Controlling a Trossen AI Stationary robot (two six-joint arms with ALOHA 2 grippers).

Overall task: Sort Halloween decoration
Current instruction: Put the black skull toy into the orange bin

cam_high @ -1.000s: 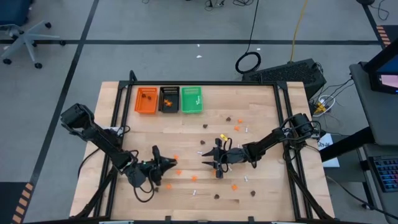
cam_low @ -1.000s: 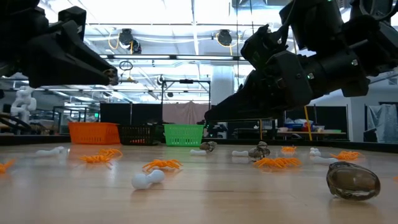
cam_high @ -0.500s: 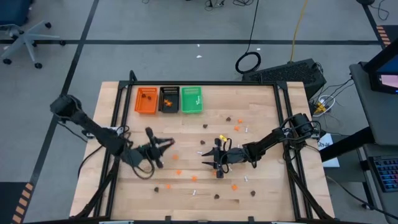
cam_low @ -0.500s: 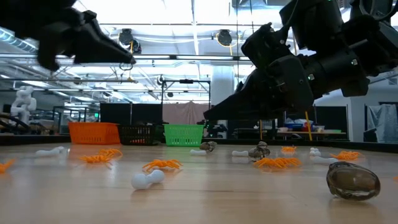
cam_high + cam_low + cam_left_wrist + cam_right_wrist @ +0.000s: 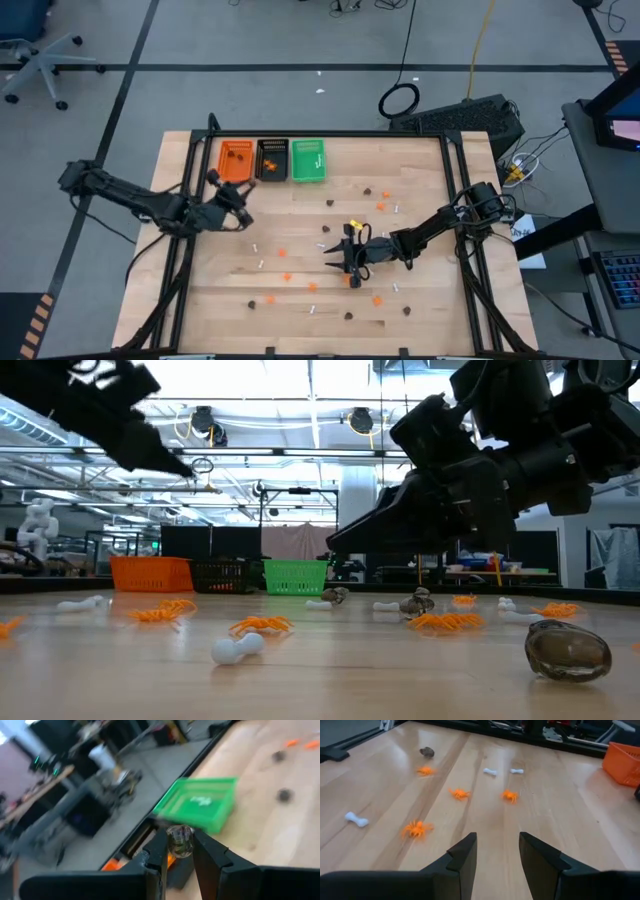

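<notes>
A small glassy round bead is clamped between the fingers of the left gripper, which has swung from the table's near middle up toward the orange tray, black tray and green tray, so a drop looks close. Orange blobs and white sticks lie scattered across the table. The right gripper hangs mid-table, fingers apart, empty.

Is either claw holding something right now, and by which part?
The left claw pinches a small glassy round trinket by its sides. The right claw is open and empty.
</notes>
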